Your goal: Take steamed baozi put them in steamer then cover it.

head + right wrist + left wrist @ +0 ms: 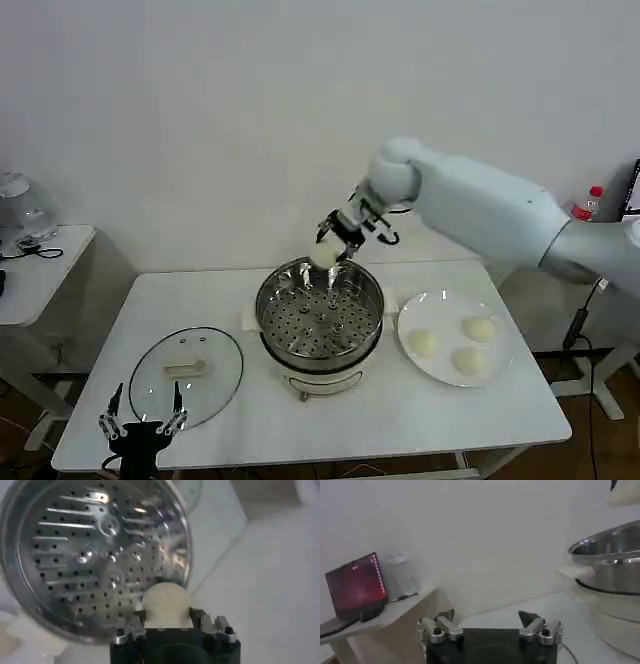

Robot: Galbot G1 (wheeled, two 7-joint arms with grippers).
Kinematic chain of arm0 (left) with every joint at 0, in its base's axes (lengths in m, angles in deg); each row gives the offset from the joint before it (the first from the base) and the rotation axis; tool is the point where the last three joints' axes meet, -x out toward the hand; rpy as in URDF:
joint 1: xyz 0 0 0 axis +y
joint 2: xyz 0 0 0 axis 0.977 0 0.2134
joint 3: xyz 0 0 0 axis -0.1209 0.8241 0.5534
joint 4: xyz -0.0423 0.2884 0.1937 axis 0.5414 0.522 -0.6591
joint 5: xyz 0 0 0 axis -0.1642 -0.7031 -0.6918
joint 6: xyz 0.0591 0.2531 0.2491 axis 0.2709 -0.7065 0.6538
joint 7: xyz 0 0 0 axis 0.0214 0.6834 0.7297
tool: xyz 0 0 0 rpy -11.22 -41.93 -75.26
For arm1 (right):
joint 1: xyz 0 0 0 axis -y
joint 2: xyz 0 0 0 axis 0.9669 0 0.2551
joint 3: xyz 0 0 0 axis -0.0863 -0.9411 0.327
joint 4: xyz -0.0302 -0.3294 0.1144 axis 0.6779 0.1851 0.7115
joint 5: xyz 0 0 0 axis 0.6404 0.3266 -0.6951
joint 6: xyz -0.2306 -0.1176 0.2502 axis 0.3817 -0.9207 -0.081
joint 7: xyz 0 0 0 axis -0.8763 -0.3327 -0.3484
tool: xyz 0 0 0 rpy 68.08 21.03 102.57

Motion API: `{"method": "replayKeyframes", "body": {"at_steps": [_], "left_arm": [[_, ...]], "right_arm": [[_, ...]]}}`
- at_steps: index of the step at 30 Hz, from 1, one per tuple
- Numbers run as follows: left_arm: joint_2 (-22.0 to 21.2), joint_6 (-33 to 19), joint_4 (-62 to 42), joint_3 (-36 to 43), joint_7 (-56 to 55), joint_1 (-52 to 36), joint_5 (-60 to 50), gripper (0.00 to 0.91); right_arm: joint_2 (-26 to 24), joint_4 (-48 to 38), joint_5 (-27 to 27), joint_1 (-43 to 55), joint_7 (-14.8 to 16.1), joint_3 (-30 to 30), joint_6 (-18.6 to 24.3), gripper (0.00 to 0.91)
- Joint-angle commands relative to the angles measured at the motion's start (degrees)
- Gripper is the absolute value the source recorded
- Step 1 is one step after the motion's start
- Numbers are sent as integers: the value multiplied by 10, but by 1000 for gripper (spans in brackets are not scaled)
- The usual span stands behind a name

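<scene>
Evidently mid-loading, the right pincer [335,243] pinches one baozi [324,255] above the steamer's [320,318] twelve-o'clock rim and should lower, then release; left pincer [143,420], spread, idles near the cover [186,372].

Steamer [320,322] at table [90,395] centre. Cover [186,375] flat on table, left of steamer. Plate [500,318] right of steamer, three baozi [466,344] on it. Fourth baozi [324,256] held by right gripper [335,243] above steamer's back rim. Left gripper [141,420] at front-left edge, before cover.
</scene>
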Motion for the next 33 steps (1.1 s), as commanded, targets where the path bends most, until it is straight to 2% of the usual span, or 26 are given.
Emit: {"method": "replayKeyframes", "body": {"at_steps": [1,10,21,22,23,27,29,33], "left_arm": [[0,1,1,-3,0,0,2,907],[-4,0,6,-7,-1,6,2,907],[-7,-1,5,-11,-3,7,2,907],[-7,-1,5,-11,-3,7,2,907],[-7,-1,6,-11,-3,7,2,907],[-8,-1,7,-9,-3,7,1,907],[-9,-1,8,-9,-3,7,1,907],[-10,-1,10,-7,-3,7,1,907]], "right_arm": [[45,-33,84,-25,-22,-38,77,615],[73,-123,184,-64,-60,-7,152,615],[87,-162,208,-83,-82,12,180,625],[88,-164,208,-84,-85,13,182,685],[89,-165,207,-84,-89,13,184,907],[86,-156,191,-78,-93,13,184,907],[82,-145,166,-67,-90,14,179,907],[58,-101,128,-21,-61,6,149,907]]}}
